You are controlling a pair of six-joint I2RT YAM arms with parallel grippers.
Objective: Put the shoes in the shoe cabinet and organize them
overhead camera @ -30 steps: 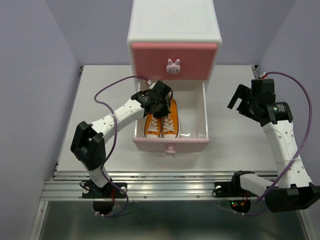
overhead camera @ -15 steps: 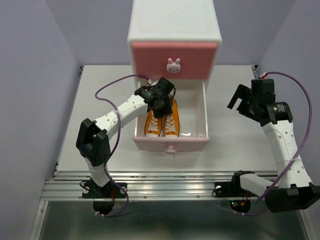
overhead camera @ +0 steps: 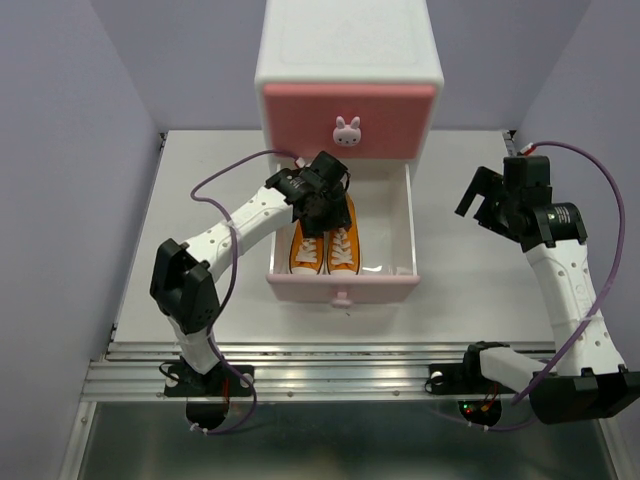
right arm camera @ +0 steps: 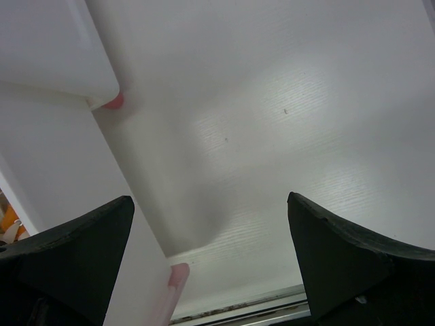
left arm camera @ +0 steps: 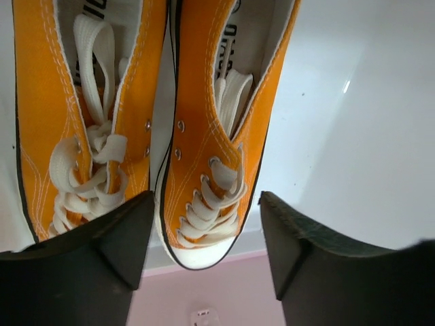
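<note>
**Two orange shoes [overhead camera: 342,248] seated in the lower drawer [overhead camera: 409,225]**

1. Task items. Both shoes lie side by side, touching along their inner edges. Toes point to the drawer's pale pink front, heels toward the shoe cabinet [overhead camera: 350,60]. They fill the left half of the pulled-out drawer, and the right half shows bare white floor. This packing probably keeps room for a second pair. The black pair appears in no view. Whether it sits behind the closed upper drawer [overhead camera: 300,118] cannot be determined.

2. Left hand [overhead camera: 318,203]. It hangs over the heel end of the shoes, inside the drawer's outline. In the wrist view its fingers [left arm camera: 122,231] stand well apart, framing the right-hand shoe, and they grip nothing. The fingers span the shoe's width, the alignment suited to holding a shoe by its sides.

3. Right hand [overhead camera: 490,205]. It is raised over bare desk [overhead camera: 470,290], clear of the drawer's right wall, spread fully and empty. Parked there, it appears to leave the drawer mouth unobstructed.

4. Caution. Loose white laces could snag a finger as the left hand lifts out.
</note>
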